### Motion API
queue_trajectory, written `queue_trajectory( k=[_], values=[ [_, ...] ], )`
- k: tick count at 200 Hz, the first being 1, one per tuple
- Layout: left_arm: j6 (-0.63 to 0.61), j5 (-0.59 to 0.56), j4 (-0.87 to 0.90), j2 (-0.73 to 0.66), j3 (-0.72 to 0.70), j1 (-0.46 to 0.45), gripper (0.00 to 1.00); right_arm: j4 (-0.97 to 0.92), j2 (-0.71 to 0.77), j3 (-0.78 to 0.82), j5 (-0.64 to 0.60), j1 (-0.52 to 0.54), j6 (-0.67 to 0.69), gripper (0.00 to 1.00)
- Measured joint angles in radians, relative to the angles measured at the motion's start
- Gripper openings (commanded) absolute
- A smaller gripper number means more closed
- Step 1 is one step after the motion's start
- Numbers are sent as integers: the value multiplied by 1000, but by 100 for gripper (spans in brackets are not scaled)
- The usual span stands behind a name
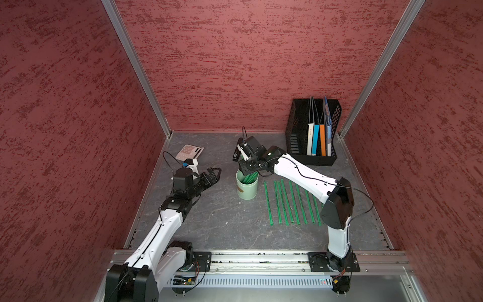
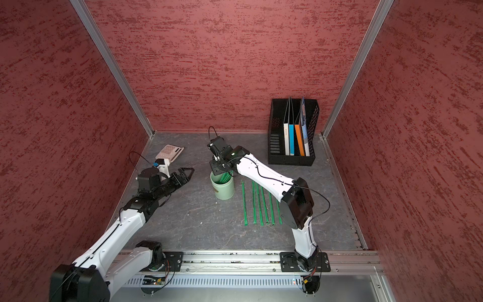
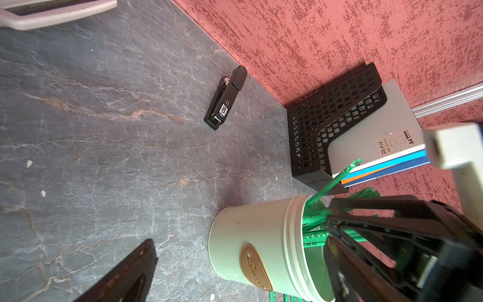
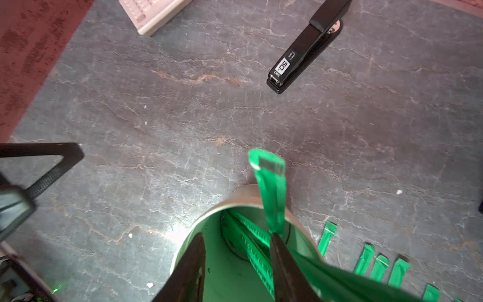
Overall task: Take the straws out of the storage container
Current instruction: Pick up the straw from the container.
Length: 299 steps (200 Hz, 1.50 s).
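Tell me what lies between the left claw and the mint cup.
Nothing: only bare tabletop separates the left claw from the mint cup, as both top views show.

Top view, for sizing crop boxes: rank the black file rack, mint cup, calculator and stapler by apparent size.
1. black file rack
2. mint cup
3. calculator
4. stapler: smallest showing, but mostly hidden behind the right arm

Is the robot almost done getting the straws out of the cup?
About partway. A row of straws lies on the table beside the cup. The right gripper, jaws open, reaches into the cup, where more straws stand. The left gripper hovers open.
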<state>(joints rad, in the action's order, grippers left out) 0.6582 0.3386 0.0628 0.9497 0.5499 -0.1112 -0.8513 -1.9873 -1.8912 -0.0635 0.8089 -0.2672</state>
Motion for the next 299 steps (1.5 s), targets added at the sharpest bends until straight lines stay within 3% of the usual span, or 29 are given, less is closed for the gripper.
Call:
queue_trajectory(
  k=[122,187,299],
  values=[
    [0,0,7,0,-2,11,100,-54,-72,-112,-89,0,21,38],
    [-1,0,7,0,-13,17,100,-66,-87,-113,-80,0,22,16],
    [0,1,5,0,-13,21,100,-27,-29,-101,-59,0,22,7]
  ],
)
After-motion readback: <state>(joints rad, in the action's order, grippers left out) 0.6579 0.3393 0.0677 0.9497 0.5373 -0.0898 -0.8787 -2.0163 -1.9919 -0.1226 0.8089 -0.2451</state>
